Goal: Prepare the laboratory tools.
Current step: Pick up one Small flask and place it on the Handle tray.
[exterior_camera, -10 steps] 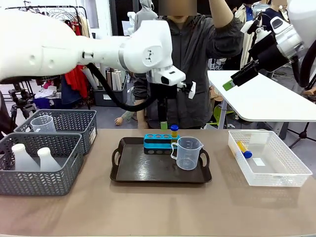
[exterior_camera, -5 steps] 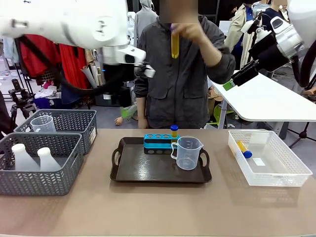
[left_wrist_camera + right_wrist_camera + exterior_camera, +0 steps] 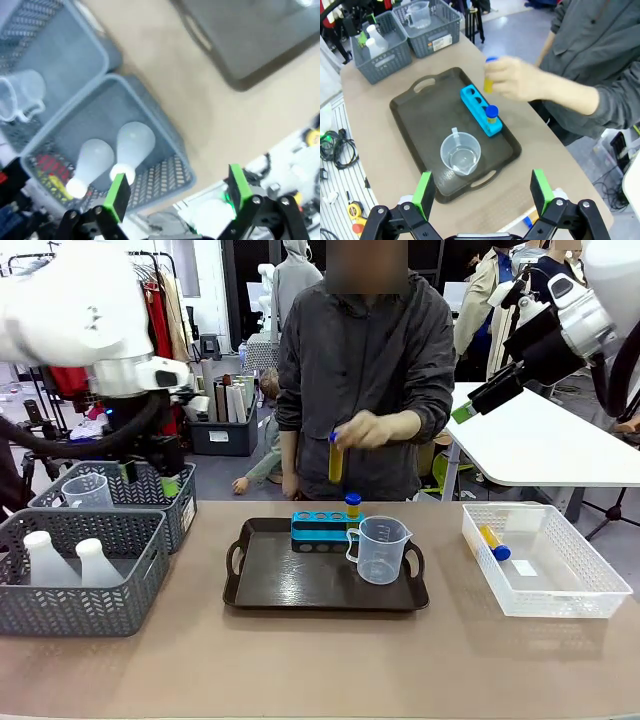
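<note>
A person's hand holds a yellow, blue-capped test tube (image 3: 335, 462) just above the small blue rack (image 3: 320, 530), which stands on the dark tray (image 3: 300, 590) with one tube (image 3: 352, 505) in its right end. The clear handled beaker (image 3: 382, 550) stands beside the rack. Another tube (image 3: 493, 542) lies in the clear crate (image 3: 570, 590). Two white flasks (image 3: 48, 558) sit in the near grey basket (image 3: 90, 615). My left gripper (image 3: 148, 478) hangs open above the baskets, over the flasks (image 3: 132, 145). My right gripper (image 3: 482, 189) is open, high to the right of the tray (image 3: 415, 107) and rack (image 3: 475, 102).
A second clear beaker (image 3: 87, 490) sits in the far grey basket (image 3: 150, 478). A white table (image 3: 540, 445) stands behind on the right. The person stands at the far edge, behind the tray.
My left arm has swung from above the tray to the left, over the baskets. The person's hand has brought the test tube down from head height to just above the rack.
</note>
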`<state>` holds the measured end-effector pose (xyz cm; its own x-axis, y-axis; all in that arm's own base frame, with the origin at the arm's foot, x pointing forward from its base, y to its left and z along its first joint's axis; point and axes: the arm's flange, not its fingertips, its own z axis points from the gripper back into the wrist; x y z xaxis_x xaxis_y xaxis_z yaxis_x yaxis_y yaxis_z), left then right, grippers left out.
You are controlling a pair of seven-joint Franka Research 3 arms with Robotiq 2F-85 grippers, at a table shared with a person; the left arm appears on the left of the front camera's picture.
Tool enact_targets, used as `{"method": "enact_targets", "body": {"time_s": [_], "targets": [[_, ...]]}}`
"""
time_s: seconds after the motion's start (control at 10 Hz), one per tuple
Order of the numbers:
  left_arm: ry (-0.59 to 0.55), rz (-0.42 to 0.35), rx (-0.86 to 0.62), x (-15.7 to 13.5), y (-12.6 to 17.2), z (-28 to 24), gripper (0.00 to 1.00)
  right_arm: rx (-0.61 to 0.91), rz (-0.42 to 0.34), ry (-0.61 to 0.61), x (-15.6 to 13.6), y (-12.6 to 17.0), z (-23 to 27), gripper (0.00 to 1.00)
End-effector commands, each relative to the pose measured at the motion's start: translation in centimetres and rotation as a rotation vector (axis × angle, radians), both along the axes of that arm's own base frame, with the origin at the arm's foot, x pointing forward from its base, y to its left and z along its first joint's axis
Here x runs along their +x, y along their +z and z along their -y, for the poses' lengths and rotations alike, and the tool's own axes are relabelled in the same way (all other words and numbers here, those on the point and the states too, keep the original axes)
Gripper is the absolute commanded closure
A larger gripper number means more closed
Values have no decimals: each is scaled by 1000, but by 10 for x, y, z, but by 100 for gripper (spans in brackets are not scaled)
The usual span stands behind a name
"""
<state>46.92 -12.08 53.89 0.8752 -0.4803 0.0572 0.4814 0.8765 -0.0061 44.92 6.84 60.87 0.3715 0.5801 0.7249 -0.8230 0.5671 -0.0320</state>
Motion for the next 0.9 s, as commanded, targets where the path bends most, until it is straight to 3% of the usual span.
{"method": "enact_targets", "body": {"time_s": [0.0,0.1,0.4,0.5,0.6,0.8], "targets": [[-5,113,6,-2,-11,3,0,36,0,6,1,2,-1,0],[0,0,0,0,0,0,0,36,0,6,1,2,-1,0],[9,31,-5,1,-8,-6,0,36,0,6,1,2,-1,0],[-117,-50,108,18,-13,34,0,36,0,6,1,2,-1,0],[-68,-57,63,40,-24,35,0,36,0,6,1,2,-1,0],[45,-88,52,46,-41,12,0,36,0,6,1,2,-1,0]]}}
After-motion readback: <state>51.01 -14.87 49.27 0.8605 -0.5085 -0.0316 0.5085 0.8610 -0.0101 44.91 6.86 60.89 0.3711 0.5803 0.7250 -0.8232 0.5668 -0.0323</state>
